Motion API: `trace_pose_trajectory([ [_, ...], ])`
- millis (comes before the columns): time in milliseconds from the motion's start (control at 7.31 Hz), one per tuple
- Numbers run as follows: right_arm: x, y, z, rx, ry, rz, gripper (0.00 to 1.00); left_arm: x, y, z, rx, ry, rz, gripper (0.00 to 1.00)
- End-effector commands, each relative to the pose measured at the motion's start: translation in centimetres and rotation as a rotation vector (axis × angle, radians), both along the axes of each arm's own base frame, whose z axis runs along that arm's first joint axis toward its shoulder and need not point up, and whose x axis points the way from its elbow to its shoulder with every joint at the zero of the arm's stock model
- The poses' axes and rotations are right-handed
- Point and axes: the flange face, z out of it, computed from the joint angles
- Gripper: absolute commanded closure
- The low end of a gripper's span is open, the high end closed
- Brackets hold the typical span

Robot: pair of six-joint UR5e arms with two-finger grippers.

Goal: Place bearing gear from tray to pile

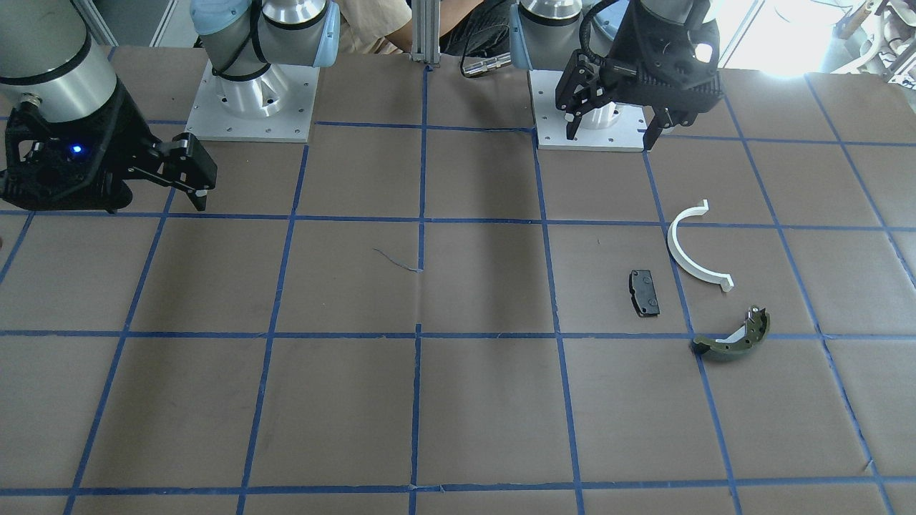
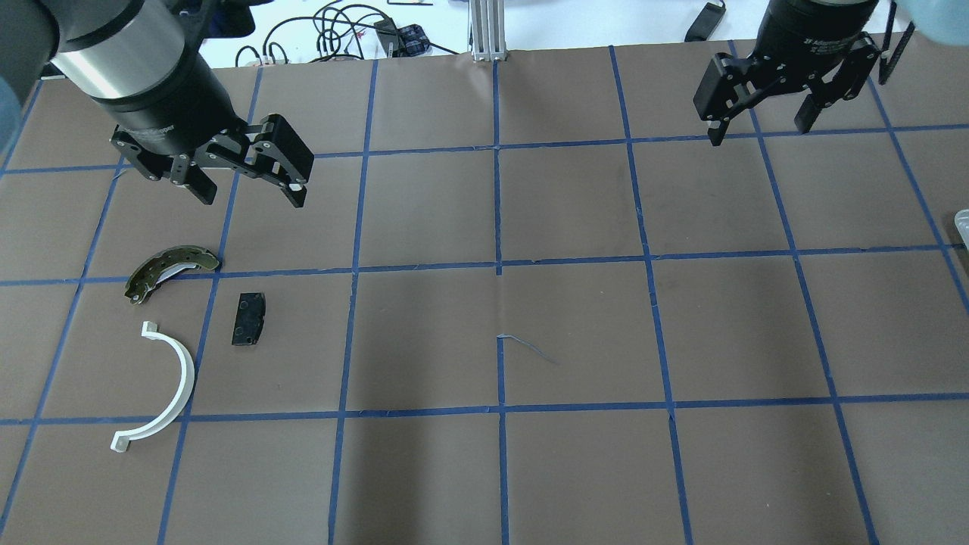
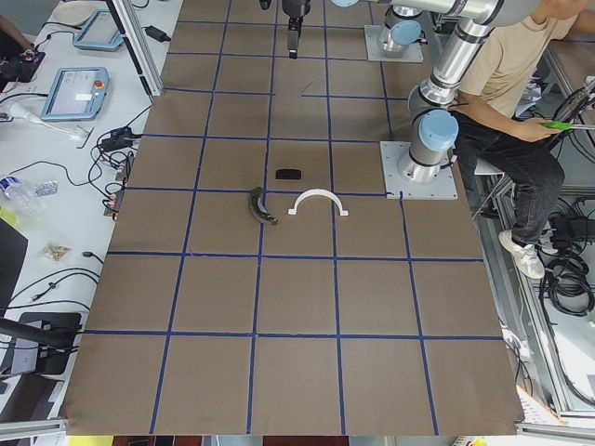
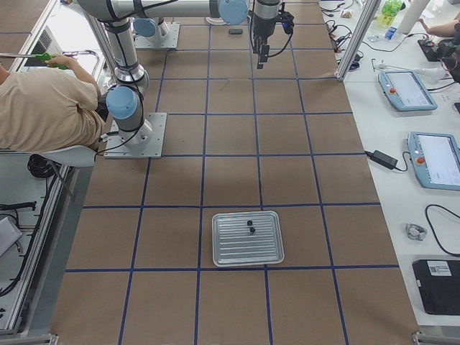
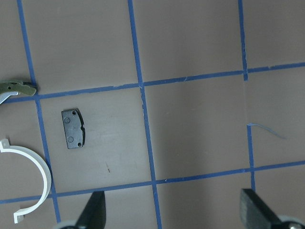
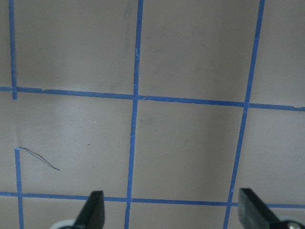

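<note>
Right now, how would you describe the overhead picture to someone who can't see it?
Three parts lie at the left of a brown table gridded with blue tape: an olive brake shoe, a black pad and a white half-ring. The left gripper and right gripper hang above, fingers open, empty.

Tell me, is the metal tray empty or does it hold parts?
Not empty: the tray holds two small dark parts close to one long edge; too small to identify.

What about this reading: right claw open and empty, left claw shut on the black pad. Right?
No. The left claw is open and empty too; the black pad lies on the table apart from it, as the overhead exterior view shows. The right claw is open and empty.
</note>
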Motion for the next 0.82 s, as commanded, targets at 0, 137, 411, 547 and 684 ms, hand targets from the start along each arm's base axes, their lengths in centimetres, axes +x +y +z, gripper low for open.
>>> trace_pose_trajectory([
  [0, 0.3, 0.0, 0.1, -0.004, -0.047, -0.006, 0.0, 0.0, -0.6, 0.4, -0.005, -0.005, -0.005, 0.0],
  [137, 0.2, 0.0, 0.2, -0.011, -0.047, -0.011, 0.0, -0.1, -1.4, 0.4, -0.003, -0.001, 0.004, 0.0],
  [411, 0.5, 0.1, 0.4, -0.014, -0.051, -0.006, 0.0, -0.1, -4.2, 3.7, -0.052, 0.002, -0.003, 0.0],
  [547, 0.8, 0.1, 1.0, -0.028, -0.051, -0.016, 0.0, -0.5, -5.7, 3.3, -0.031, 0.002, -0.009, 0.0],
  [684, 1.5, 0.4, 0.6, -0.019, -0.044, -0.097, 0.0, -0.6, -5.5, 2.0, -0.017, 0.001, -0.005, 0.0],
])
